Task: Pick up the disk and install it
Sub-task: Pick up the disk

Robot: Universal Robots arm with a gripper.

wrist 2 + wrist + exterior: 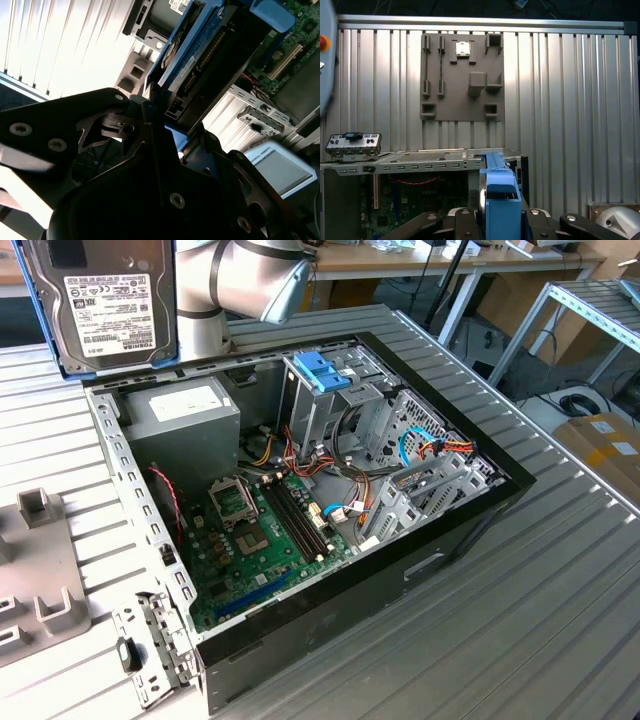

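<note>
The disk (pixel 100 305), a dark-grey drive with a white label in a light-blue carrier rail, hangs in the air at the exterior view's upper left, above the back corner of the open computer case (pixel 480 502). In the first wrist view its blue rail (pixel 498 192) stands edge-on between the black fingers, and my gripper (pixel 498 222) is shut on it. The second wrist view shows the disk (pixel 192 60) from its connector edge, rising out of the gripper (pixel 162 117). A deeper-blue latch (pixel 322 370) tops the silver drive cage inside the case.
The case lies on its side on a ribbed metal table (pixel 560 620), with the motherboard (pixel 265 530) and cables exposed. A grey fixture plate (pixel 40 570) lies to the exterior view's left. A loose metal bracket (pixel 150 640) sits by the case's near corner.
</note>
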